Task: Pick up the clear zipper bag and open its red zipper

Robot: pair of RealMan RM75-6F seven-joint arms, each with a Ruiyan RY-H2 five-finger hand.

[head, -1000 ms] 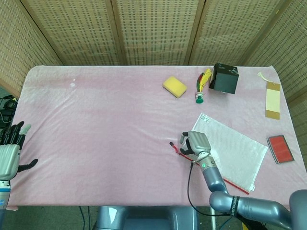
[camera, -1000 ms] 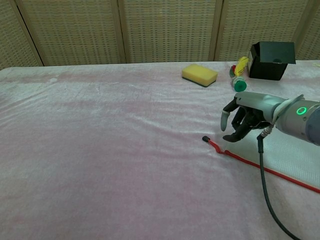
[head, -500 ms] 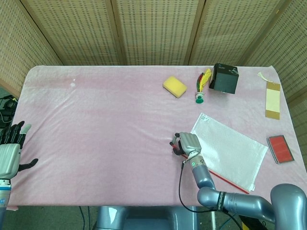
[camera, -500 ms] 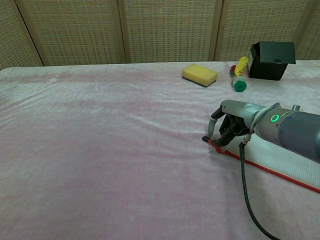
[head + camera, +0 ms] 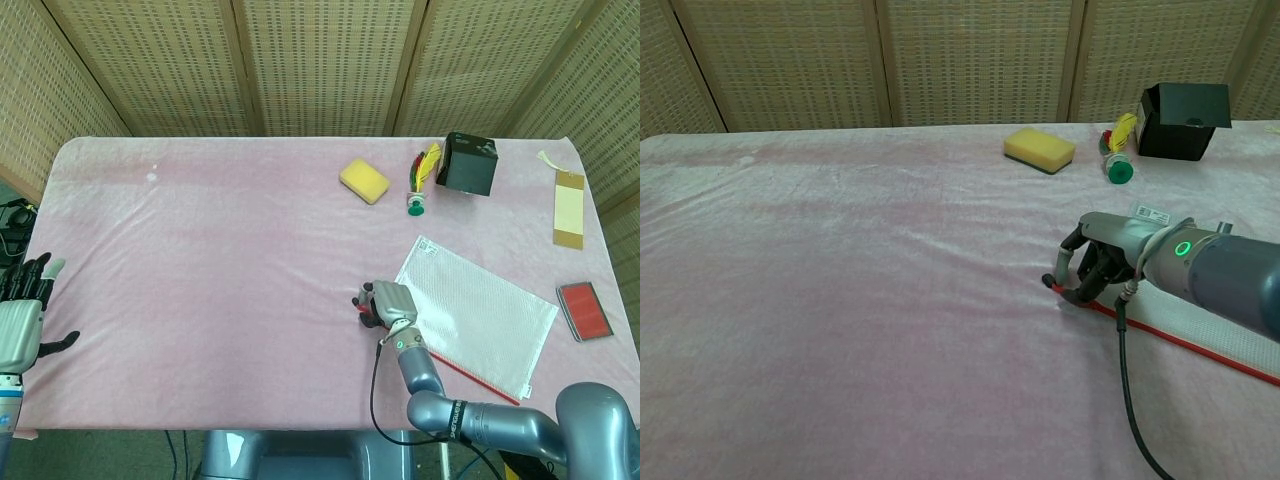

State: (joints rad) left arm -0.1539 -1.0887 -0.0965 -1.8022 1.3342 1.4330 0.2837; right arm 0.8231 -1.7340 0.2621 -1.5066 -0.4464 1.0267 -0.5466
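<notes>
The clear zipper bag (image 5: pixel 490 315) lies flat on the pink cloth at the right, its red zipper (image 5: pixel 470 372) running along the near edge. In the chest view the red zipper (image 5: pixel 1200 350) ends at a small black pull (image 5: pixel 1047 279). My right hand (image 5: pixel 385 304) sits at that left end, and in the chest view the same right hand (image 5: pixel 1095 265) curls its fingers down onto the red strip just behind the pull, pinching it against the cloth. My left hand (image 5: pixel 20 320) hovers off the table's left edge, fingers spread, holding nothing.
A yellow sponge (image 5: pixel 364 180), a feathered toy with a green base (image 5: pixel 418 190) and a black box (image 5: pixel 468 163) stand at the back right. A tan bookmark (image 5: pixel 569 207) and a red case (image 5: pixel 583 310) lie by the right edge.
My right hand moved slightly left and down to the zipper's end and its fingers curled down onto the red strip. The left hand has not moved.
</notes>
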